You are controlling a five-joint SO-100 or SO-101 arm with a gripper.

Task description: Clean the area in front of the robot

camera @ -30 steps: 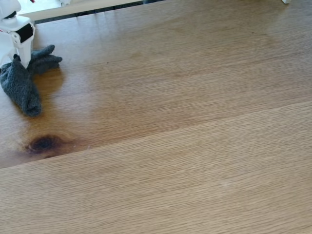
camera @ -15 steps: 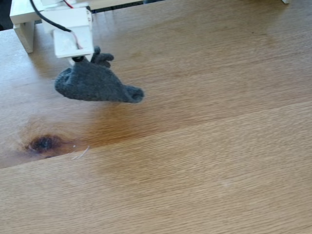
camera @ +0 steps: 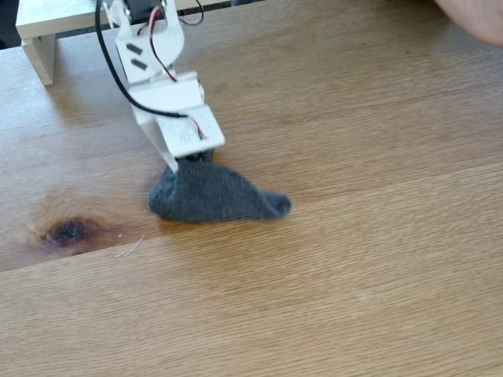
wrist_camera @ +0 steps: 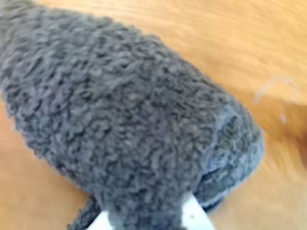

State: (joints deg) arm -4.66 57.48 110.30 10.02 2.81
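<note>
The robot point(camera: 169, 102), a white blocky arm with red and black wires, reaches down from the upper left in the fixed view. Its gripper point(camera: 189, 163) is shut on a grey knitted cloth point(camera: 216, 196), and the fingertips are buried in the fabric. The cloth lies spread against the light-brown oak tabletop point(camera: 354, 259), the area in front of the arm, its tail pointing right. In the wrist view the grey cloth point(wrist_camera: 129, 110) hangs over the gripper point(wrist_camera: 146, 221), with white jaw tips showing at the bottom edge and the wood point(wrist_camera: 268, 43) behind.
A dark knot point(camera: 69, 232) marks the wood left of the cloth, with a thin pale thread point(camera: 130, 247) beside it. A white shelf-like board point(camera: 43, 27) stands at the top left. A blurred pinkish part of a person's hand point(camera: 475, 16) enters at the top right corner.
The arm has swung from the far left toward the middle, carrying the cloth right and down onto the wood. The hand has appeared at the top right.
</note>
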